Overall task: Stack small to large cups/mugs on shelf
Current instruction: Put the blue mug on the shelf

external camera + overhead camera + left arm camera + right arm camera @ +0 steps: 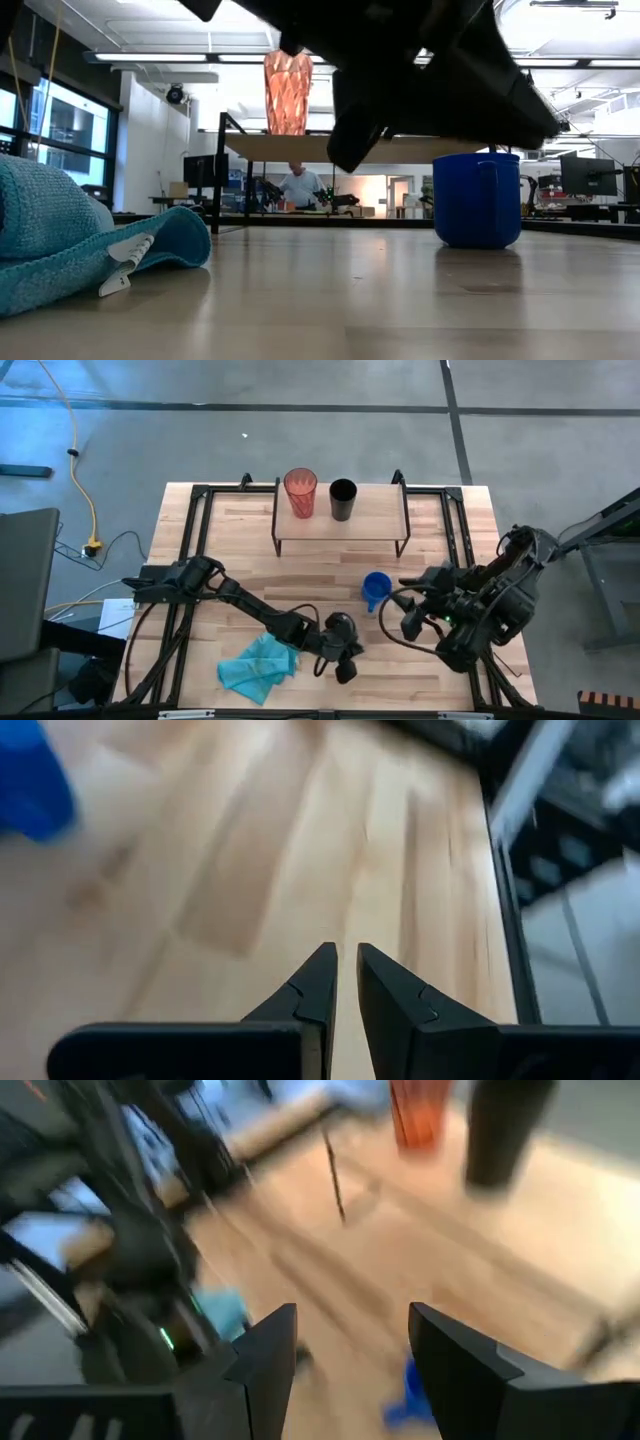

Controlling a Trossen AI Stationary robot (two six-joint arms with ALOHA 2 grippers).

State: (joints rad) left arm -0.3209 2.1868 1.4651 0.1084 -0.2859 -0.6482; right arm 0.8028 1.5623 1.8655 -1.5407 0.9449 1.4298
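Observation:
The red-orange tumbler [299,492] and the black cup [342,499] stand upright side by side on the shelf's wooden board [375,520] at the table's far side. The blue mug [376,590] stands on its base on the tabletop, in front of the shelf; it also shows in the low view [477,198]. My right gripper [408,588] is open just right of the mug and points toward it; the mug shows low between its fingers [410,1390]. My left gripper [347,665] is shut and empty above the table's near middle.
A crumpled teal cloth [260,665] lies at the near left of the table, beside my left arm. Black frame rails [190,530] run along the table's left and right sides. The shelf stands on thin black legs [277,540].

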